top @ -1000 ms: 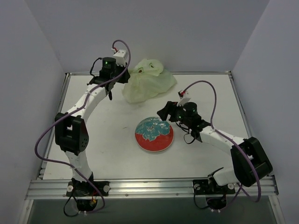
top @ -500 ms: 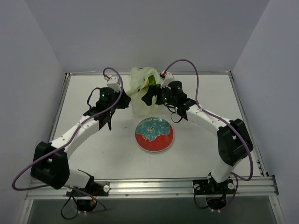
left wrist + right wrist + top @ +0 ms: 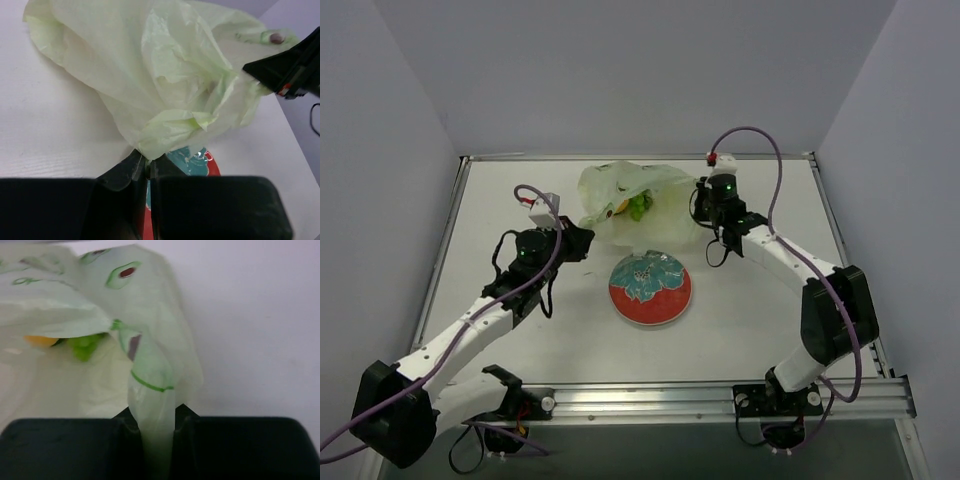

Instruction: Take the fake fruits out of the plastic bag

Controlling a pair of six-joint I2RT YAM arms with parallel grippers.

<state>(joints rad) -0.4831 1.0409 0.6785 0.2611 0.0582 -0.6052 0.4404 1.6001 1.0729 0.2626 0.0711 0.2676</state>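
One bag (image 3: 660,190), one plate (image 3: 645,316), two visible fruits (image 3: 638,206)

text: none readable | plastic bag (image 3: 665,200): avocado pictures and blurred green lettering

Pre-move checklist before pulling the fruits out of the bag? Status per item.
1. Hold by left gripper on pale green translucent plastic bag: ok, shut on a fold.
2. Hold by right gripper on the bag's edge: ok, shut.
3. Bag mouth spread between both grippers: ok.
4. Fruits out: not ok; round orange-yellow fruit and bright green fruit lie inside.
5. Other fruits inside: cannot tell.
6. Round red-rimmed plate free of fruit: ok.
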